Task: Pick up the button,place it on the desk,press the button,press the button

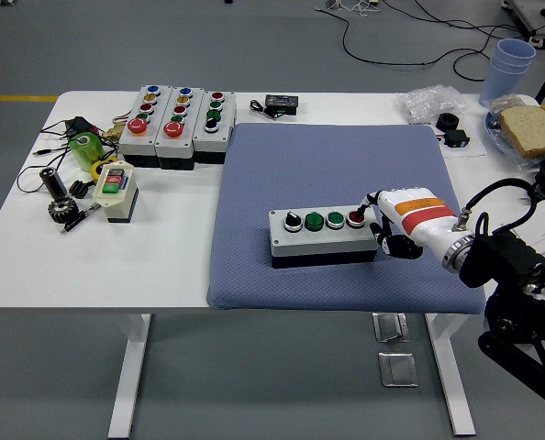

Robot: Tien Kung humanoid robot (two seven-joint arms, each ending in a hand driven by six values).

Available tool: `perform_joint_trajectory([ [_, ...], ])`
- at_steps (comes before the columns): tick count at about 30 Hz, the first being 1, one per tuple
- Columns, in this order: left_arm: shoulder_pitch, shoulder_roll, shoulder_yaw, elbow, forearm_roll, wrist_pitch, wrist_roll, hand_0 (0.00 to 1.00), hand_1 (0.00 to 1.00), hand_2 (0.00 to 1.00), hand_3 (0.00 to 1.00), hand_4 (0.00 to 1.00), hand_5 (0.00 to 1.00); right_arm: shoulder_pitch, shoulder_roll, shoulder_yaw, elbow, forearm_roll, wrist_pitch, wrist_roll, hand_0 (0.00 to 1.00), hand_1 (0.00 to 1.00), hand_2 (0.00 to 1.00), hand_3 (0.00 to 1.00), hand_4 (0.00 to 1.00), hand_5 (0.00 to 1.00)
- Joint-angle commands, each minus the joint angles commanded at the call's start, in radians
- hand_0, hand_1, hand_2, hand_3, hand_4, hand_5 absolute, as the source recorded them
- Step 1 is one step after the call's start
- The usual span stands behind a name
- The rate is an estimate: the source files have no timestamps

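A grey button box [323, 236] lies on the blue mat [337, 174], carrying a black knob, two green buttons and a red button [356, 219] at its right end. My right hand [380, 225], white with orange and red stripes, sits at the box's right end. One finger rests on the red button while the others curl against the box's side. The left arm is out of view.
Three button boxes [176, 116] stand at the table's back left. A small beige switch box [115, 189], a green object [84, 147], cables and a gear lie at the left. A black adapter [281, 104], bags, cups [508, 66] and bread [533, 128] sit at the back right.
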Motion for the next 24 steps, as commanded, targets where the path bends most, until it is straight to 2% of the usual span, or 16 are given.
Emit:
perform_joint_trajectory([
  [19, 0.004, -0.001, -0.006, 0.000, 0.009, -0.002, 0.002, 0.645, 0.606, 0.594, 0.565, 0.315, 0.863, 0.002, 0.011, -0.020, -0.025, 0.002, 0.009, -0.005, 0.237, 0.002, 0.230, 0.645, 0.474, 0.002],
  [24, 0.009, -0.002, -0.006, 0.000, 0.014, -0.003, 0.002, 0.645, 0.606, 0.594, 0.565, 0.315, 0.861, -0.003, 0.011, 0.003, 0.001, -0.008, -0.006, -0.002, 0.237, 0.002, 0.230, 0.647, 0.473, 0.002],
])
